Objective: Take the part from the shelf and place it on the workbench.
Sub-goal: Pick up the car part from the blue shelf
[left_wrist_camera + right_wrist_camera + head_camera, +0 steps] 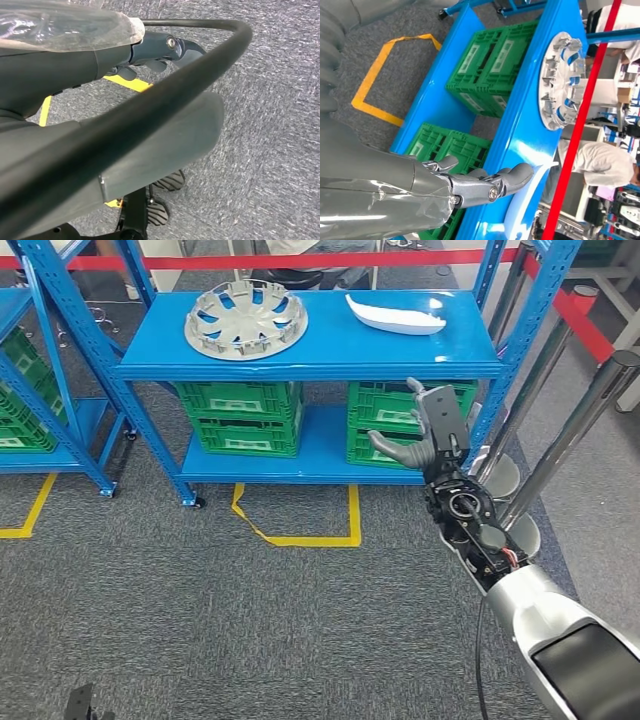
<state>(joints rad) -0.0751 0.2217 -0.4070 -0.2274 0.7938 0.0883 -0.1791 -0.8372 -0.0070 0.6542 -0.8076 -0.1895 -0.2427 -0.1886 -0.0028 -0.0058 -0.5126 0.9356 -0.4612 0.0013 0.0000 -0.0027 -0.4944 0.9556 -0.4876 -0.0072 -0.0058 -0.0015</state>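
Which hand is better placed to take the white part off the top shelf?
Right. The right hand is raised and open in front of the shelf, just below the white part. The left hand hangs low over the carpet, so it would likely have further to travel.

The right hand (478,185) hides part of the white part (523,200), whose end the picture's edge cuts off.

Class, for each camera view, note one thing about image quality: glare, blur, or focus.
Head view: evenly lit and sharp, with pale glare on the blue shelf top near the white part. Left wrist view: the close black cable is soft, the carpet sharper. Right wrist view: bright sheen on the shelf edge beyond the right hand.
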